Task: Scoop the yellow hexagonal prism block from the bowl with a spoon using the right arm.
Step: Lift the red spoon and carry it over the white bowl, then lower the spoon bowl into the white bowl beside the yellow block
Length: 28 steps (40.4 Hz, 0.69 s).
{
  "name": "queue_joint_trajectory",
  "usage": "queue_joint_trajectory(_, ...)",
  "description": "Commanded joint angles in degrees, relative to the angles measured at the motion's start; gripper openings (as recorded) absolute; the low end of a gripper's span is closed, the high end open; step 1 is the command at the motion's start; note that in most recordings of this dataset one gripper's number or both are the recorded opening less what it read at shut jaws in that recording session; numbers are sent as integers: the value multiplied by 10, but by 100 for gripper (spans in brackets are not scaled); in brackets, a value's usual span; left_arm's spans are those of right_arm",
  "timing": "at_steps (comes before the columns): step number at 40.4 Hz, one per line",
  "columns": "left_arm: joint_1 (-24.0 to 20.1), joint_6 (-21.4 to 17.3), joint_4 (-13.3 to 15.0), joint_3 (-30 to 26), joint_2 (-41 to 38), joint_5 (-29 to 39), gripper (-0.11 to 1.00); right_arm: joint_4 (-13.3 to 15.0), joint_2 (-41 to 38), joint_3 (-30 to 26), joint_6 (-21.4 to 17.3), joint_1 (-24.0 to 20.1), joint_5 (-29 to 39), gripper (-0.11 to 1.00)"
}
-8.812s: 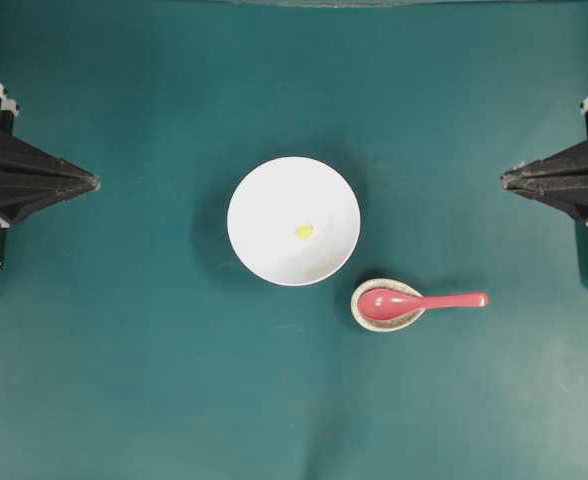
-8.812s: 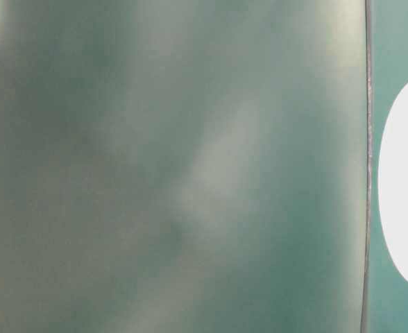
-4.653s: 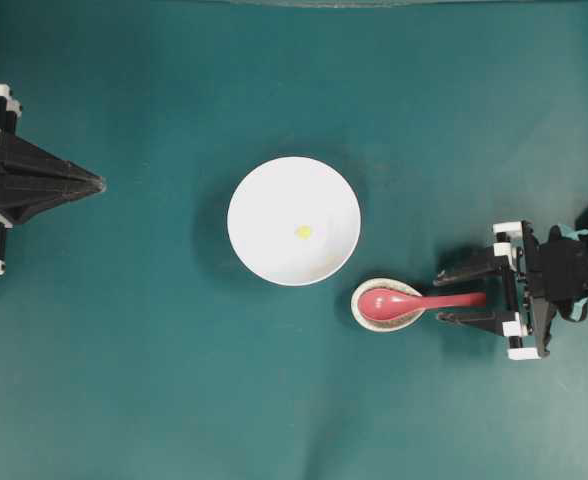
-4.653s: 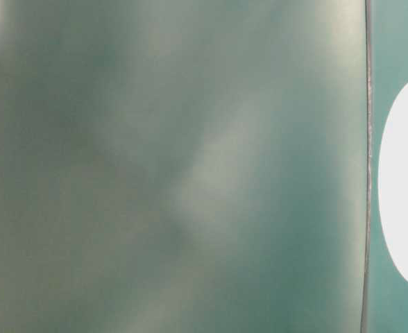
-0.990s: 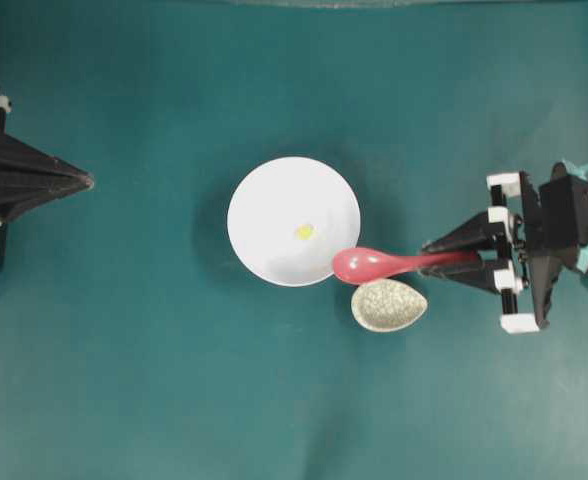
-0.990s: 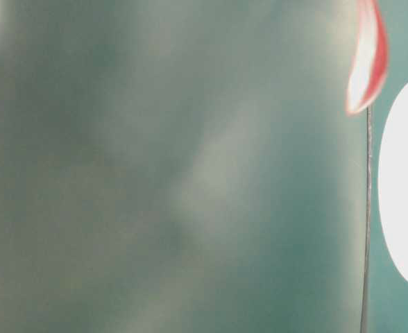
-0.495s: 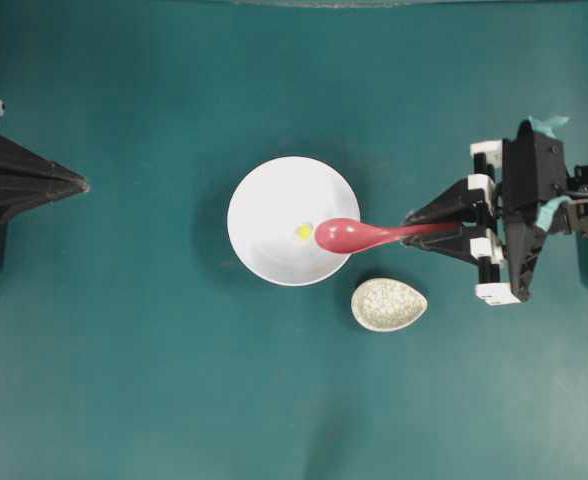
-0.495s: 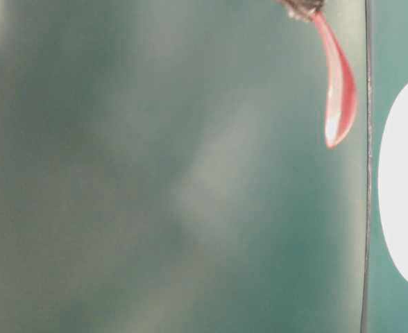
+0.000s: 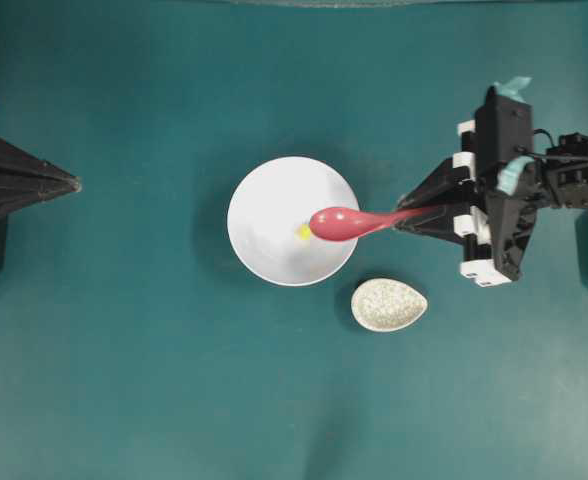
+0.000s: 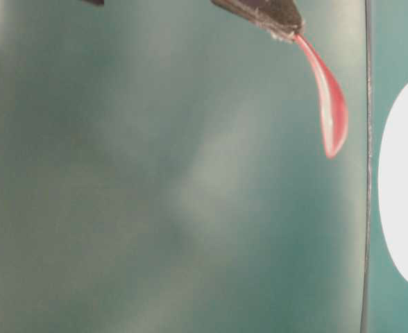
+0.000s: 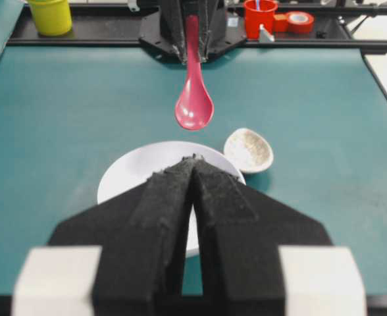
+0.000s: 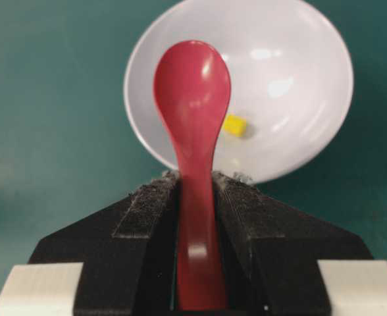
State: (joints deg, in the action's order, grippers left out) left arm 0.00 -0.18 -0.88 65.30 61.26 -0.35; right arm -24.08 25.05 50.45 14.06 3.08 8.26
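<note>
Right wrist view: right gripper (image 12: 195, 191) clamped on the handle of the pink-red soup spoon (image 12: 192, 99), pads pressed against both sides of the handle, head projecting forward with its hollow facing up. Spoon head over the near-left portion of the white bowl (image 12: 299, 52). Yellow hexagonal prism block (image 12: 233, 125) resting on the bowl floor, just beside the right edge of the spoon head as framed, apart from it.

Overhead view: spoon (image 9: 339, 222) carried from above the bowl's lower right rim to a position across the right side of the bowl (image 9: 264, 200), tip now close to the block (image 9: 303, 232). Right gripper (image 9: 424, 215) shifted up-frame and slightly leftward over the same interval. Speckled egg-shaped spoon rest (image 9: 388, 304) left bare on the teal mat, below and right of the bowl.

Left wrist view: spoon head (image 11: 193, 108) hanging clear above the bowl rim (image 11: 124, 174), not yet lowered inside. Left gripper (image 11: 193, 168) pressed together, holding nothing, parked at the left edge of the table.

Judged status: pickup and transport complete, scooping not begun. Required next: lower the head to the bowl floor and slide its lip under the block. Risk: small block pushed away instead of loaded.
</note>
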Motion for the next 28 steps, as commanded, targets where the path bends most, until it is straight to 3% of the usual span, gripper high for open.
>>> queue_joint_trajectory(1,-2,-3,-2,-12,-12,-2,2,1,-8,-32,-3,7,28,23)
queue_joint_trajectory(28,-11,-2,-2,-11,-14,-1,2,7,-156,-211,-49,59,290,23)
